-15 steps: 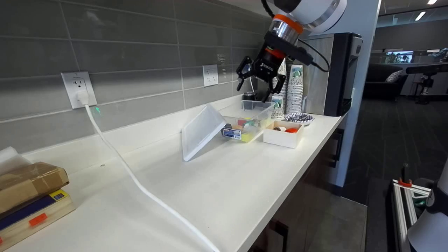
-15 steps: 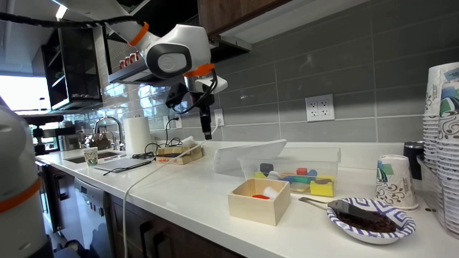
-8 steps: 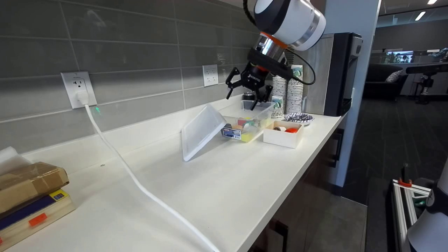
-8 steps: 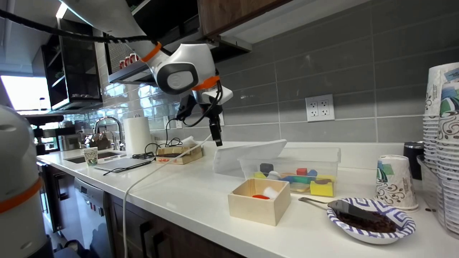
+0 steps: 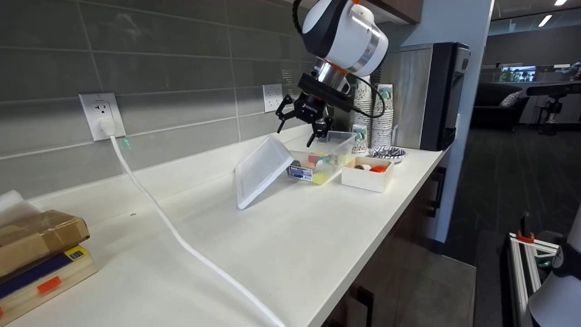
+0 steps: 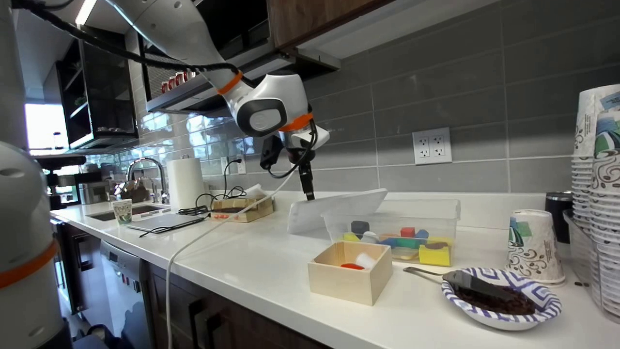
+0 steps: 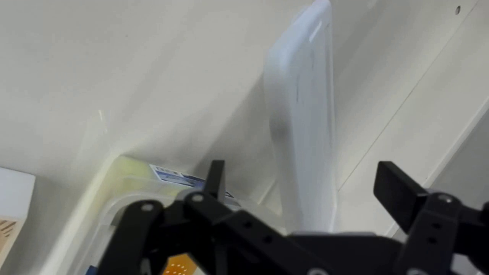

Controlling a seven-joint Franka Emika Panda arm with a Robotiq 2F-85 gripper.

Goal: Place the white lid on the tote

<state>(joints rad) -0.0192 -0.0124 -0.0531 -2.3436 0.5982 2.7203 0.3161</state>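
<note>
White lid (image 5: pixel 263 170) below wide-spread gripper (image 5: pixel 293 139)

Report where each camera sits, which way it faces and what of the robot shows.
In an exterior view: above the countertop, facing along it toward stacked paper cups; arm and open tool enter from the top.
In an exterior view: near the cups, facing toward the paper towel roll; the arm enters from the left.
Wrist view: mounted behind the tool's fingers, which show at the bottom; faces down at the white lid.
Both exterior views, facing roughly opposite ways, share the white lid, tilted apparently against the tote.
</note>
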